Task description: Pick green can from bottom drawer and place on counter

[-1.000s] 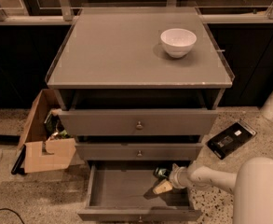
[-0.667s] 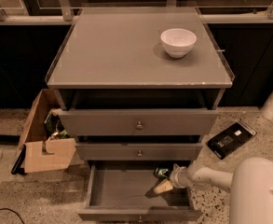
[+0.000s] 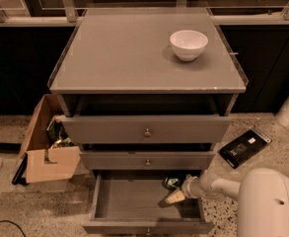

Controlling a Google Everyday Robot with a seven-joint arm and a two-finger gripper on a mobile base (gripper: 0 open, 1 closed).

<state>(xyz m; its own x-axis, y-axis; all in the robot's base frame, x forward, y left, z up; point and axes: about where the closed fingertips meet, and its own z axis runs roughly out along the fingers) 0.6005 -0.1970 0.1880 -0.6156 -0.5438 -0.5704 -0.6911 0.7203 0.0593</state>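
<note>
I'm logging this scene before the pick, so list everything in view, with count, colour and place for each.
counter: one, grey, top of the cabinet
bowl: one, white, on the counter, back right
top drawer: one, grey, slightly pulled out
middle drawer: one, grey, below the top drawer
bottom drawer: one, grey, pulled open
green can: one, dark green, right rear of the bottom drawer
cardboard box: one, brown, on the floor left of the cabinet
flat device: one, black, on the floor right of the cabinet
arm: one, white, reaching in from the right
gripper: one, pale, inside the bottom drawer, just in front of the green can
</note>
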